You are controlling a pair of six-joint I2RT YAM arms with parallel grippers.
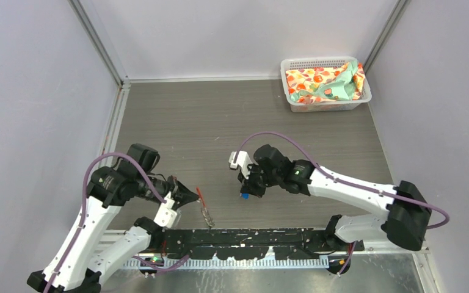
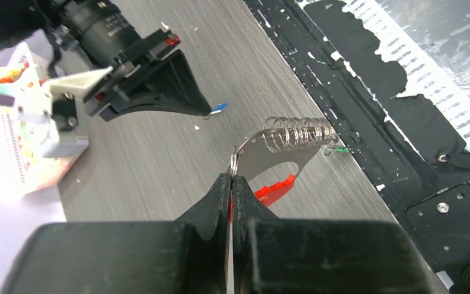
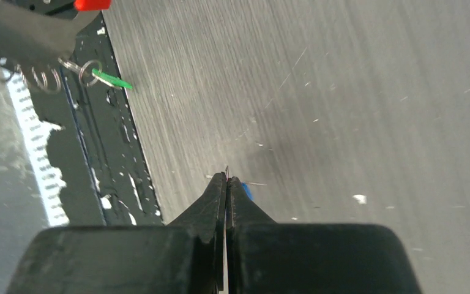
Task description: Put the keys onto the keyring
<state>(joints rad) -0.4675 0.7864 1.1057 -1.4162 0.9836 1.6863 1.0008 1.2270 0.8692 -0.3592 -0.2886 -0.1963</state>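
While both arms reach in over it, the table (image 1: 207, 122) looks grey, with thin lines running across it like wood. Small white specks lie on it. Pale walls (image 1: 232, 36) stand on three sides, and shiny metal posts (image 1: 101, 43) run up the back corners. Along the near edge is a black strip (image 1: 250, 235) with chipped white patches on it.

In the far right corner sits a white basket (image 1: 293, 64) with holes in its sides. A bright cloth (image 1: 323, 82) with orange and green shapes is stuffed inside it.

The left gripper (image 2: 231, 177) is squeezed tight on the keyring (image 2: 294, 135), pinching the thin wire. It holds the keyring near the front of the table, close to the black strip. The ring's red tag (image 2: 275, 190) hangs just beside the fingers. The green key (image 3: 111, 78) hangs at the far end of the wire loops.

The right gripper (image 3: 227, 180) is pinched tight too, with the blue key (image 2: 218, 108) just below its tip. It holds nothing; the blue key lies on the middle of the table, apart from the keyring.
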